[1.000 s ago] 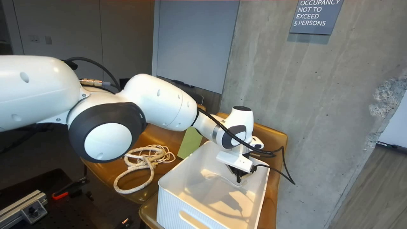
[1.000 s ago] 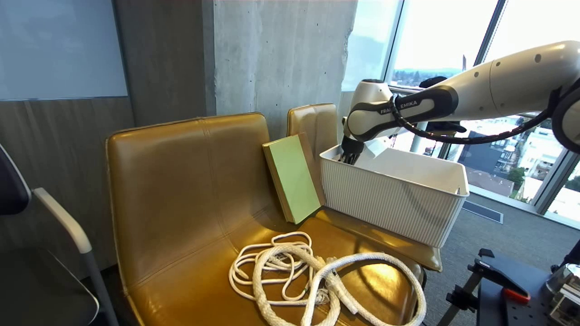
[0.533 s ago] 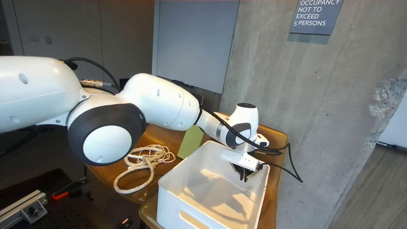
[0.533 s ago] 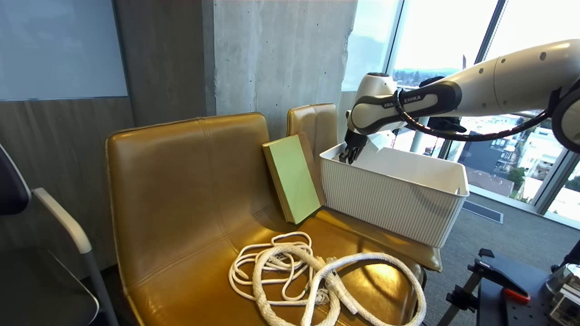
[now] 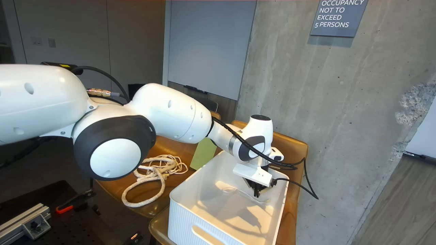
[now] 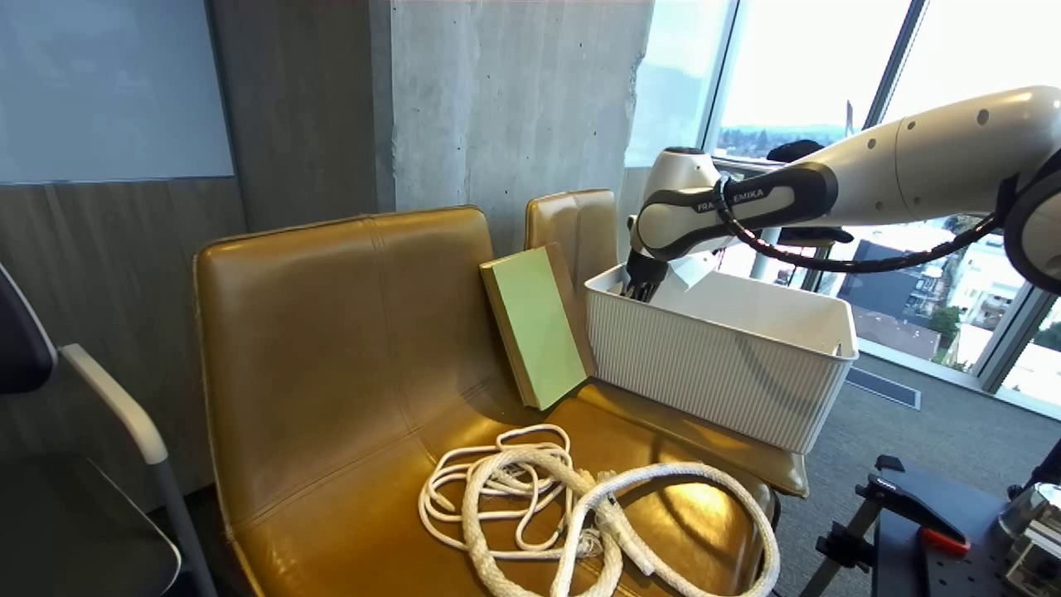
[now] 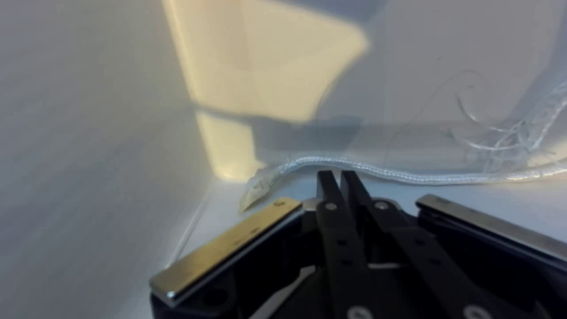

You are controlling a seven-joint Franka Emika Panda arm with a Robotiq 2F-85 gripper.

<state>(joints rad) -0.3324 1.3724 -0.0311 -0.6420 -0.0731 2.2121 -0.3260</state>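
Hanging inside white bin [image 6: 704,373]: one gripper [image 7: 337,173], fingers nearly together, nothing visible between them; pale cord [image 7: 412,178], near fingertips; coiled rope [image 6: 613,522], on tan chair [image 6: 356,332].

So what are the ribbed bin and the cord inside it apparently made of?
Ribbed bin: probably molded plastic, white and mostly matte, judging by its thin rim and uniform ribbing. Cord: likely braided fiber, slightly shiny, given its woven texture; synthetic or cotton, unclear.
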